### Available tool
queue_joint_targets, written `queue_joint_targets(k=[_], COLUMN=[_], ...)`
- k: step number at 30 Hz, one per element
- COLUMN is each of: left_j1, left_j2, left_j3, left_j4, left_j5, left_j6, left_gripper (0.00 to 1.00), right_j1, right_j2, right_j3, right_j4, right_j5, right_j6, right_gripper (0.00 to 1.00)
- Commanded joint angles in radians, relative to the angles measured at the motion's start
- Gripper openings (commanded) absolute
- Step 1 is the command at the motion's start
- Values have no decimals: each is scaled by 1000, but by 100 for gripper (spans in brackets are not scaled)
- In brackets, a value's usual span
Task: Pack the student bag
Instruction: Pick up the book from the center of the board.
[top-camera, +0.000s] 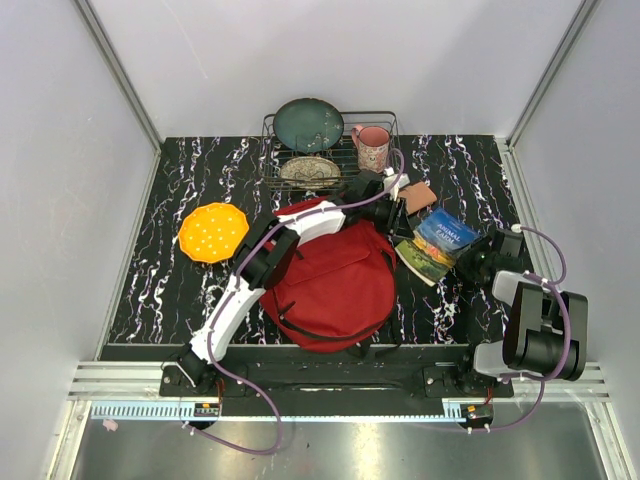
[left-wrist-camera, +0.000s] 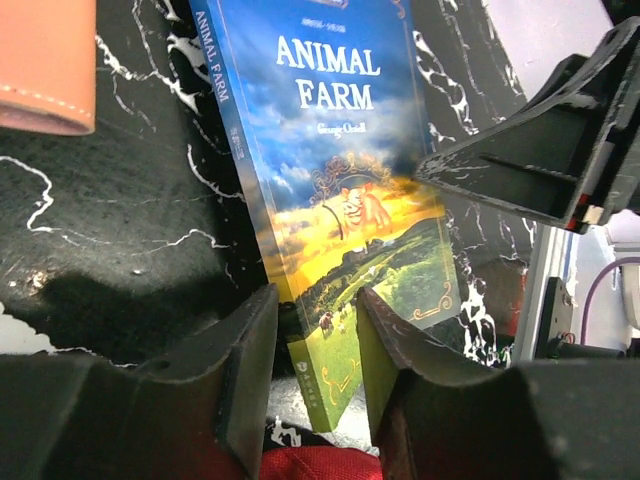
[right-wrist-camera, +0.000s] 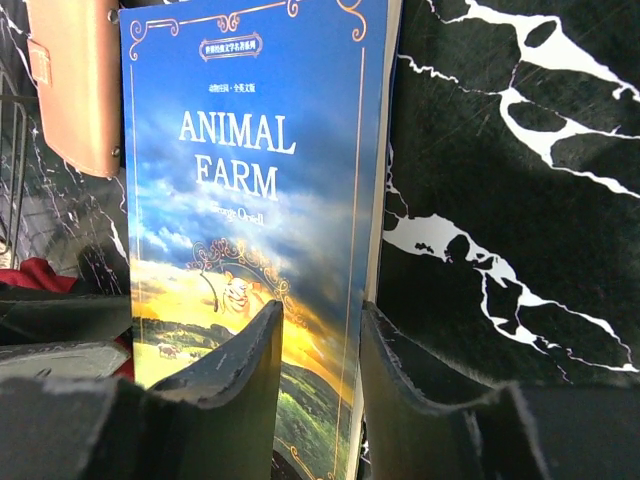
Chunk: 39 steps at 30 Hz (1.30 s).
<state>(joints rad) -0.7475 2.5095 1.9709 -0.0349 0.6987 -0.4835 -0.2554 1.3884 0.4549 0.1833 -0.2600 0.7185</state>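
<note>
The student bag (top-camera: 335, 285), a big red backpack, lies flat in the middle of the table; a strip of its red fabric shows in the left wrist view (left-wrist-camera: 320, 466). The "Animal Farm" book (top-camera: 438, 243) lies just right of the bag. My left gripper (top-camera: 400, 215) reaches over the bag and is open, its fingers straddling the book's near corner and spine (left-wrist-camera: 315, 300). My right gripper (top-camera: 472, 258) is open at the book's right side, one finger over the cover (right-wrist-camera: 320, 310), the other over the table. Neither gripper is closed on the book (right-wrist-camera: 250, 170).
A tan leather case (top-camera: 418, 197) lies just behind the book. A wire dish rack (top-camera: 385, 120) at the back holds a green plate (top-camera: 308, 124), a patterned plate (top-camera: 309, 170) and a pink mug (top-camera: 372, 147). An orange dish (top-camera: 213, 232) sits left of the bag.
</note>
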Motion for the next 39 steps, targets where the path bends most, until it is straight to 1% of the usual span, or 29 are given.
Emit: queue_joint_targets(k=[1, 3, 4, 5, 7, 8, 10, 15, 16, 17, 18, 19, 21, 24, 27, 29, 31, 32, 34, 36, 38, 39], left_j1=[-101, -101, -101, -101, -101, -101, -101, -99, -98, -96, -93, -90, -81, -64, -50, -41, -32, -29, -26, -23, -21, -18], left_j2=[-75, -77, -78, -78, -80, -81, -83, -90, -93, -98, -112, -121, -165, -239, -323, -371, -449, -478, -566, -650, -704, -757], left_j3=[-3, -1, -1, -1, -3, -4, -6, -21, -26, -33, -50, -61, -113, -182, -260, -321, -365, -410, -452, -509, -565, -589], left_j4=[119, 124, 124, 124, 116, 116, 115, 112, 109, 110, 112, 115, 127, 135, 145, 165, 184, 190, 190, 188, 185, 184], left_j5=[225, 226, 226, 225, 222, 219, 213, 199, 191, 183, 168, 156, 112, 55, -7, -25, -60, -76, -134, -188, -223, -270], left_j6=[-67, -70, -72, -70, -67, -64, -64, -63, -61, -61, -61, -61, -58, -41, -26, -26, -24, -14, 0, 19, 34, 36], left_gripper=[38, 37, 37, 37, 37, 37, 37, 37, 39, 46, 50, 56, 71, 79, 82, 85, 87, 89, 91, 94, 96, 97], right_j1=[45, 45, 45, 45, 45, 45, 45, 45, 45, 45, 45, 45, 44, 39, 36, 36, 35, 33, 33, 33, 33, 33], right_j2=[-12, -6, -5, -5, -9, -12, -28, -93, -107, -124, -159, -178, -241, -317, -385, -414, -454, -468, -512, -557, -580, -588], right_j3=[7, 5, 5, 5, 5, 7, 10, 16, 15, 14, 22, 24, 36, 54, 86, 105, 132, 143, 169, 194, 209, 228], right_j4=[108, 107, 105, 101, 96, 91, 71, 15, 2, -8, -22, -51, -82, -146, -179, -238, -277, -291, -326, -343, -351, -347], right_j5=[-306, -298, -297, -291, -288, -282, -271, -229, -226, -219, -214, -208, -187, -177, -186, -199, -211, -219, -226, -249, -306, -336], right_j6=[65, 64, 65, 65, 59, 58, 49, 29, 22, 19, 15, 9, 1, -5, -11, -19, -28, -31, -39, -47, -48, -50], right_gripper=[40, 37, 32, 31, 20, 10, 0, 0, 0, 0, 0, 0, 0, 0, 0, 0, 0, 0, 0, 0, 0, 0])
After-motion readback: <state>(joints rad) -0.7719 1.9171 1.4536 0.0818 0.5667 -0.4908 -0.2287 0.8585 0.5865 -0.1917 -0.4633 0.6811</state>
